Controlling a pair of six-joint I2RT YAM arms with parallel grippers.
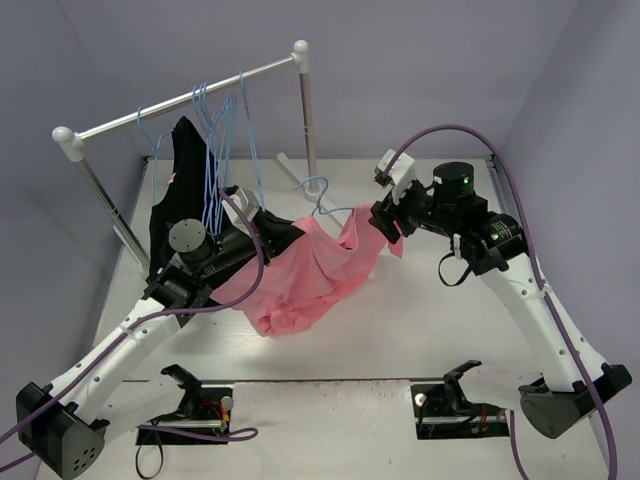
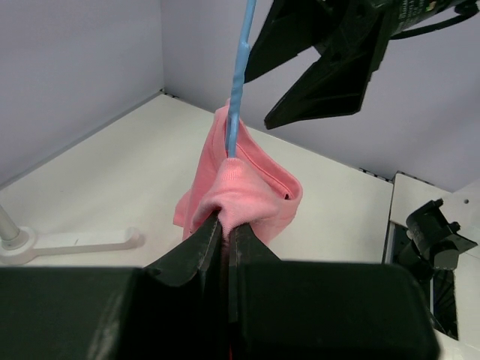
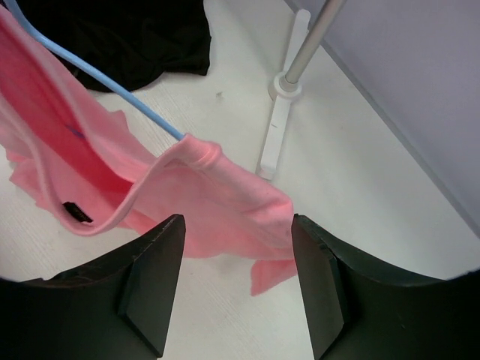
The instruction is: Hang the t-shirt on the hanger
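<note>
Closest to the left wrist lens, the left gripper [image 2: 223, 221] is clamped on a fold of the t-shirt [image 1: 310, 275]. From above, the clothes rack [image 1: 306, 110] fills 11 o'clock. The pink shirt is slung between the arms at table centre, with the black garment [image 1: 180, 170] at its 10 o'clock. The hanger [image 2: 240, 75] shows its hook at the shirt's 12 o'clock, and its wire runs into the cloth. The right gripper [image 3: 238, 225], at 3 o'clock, gapes wide and holds nothing. Threading seems half-done. Next, the right gripper likely must pinch the loose hem and draw it over the wire's shoulder.
</note>
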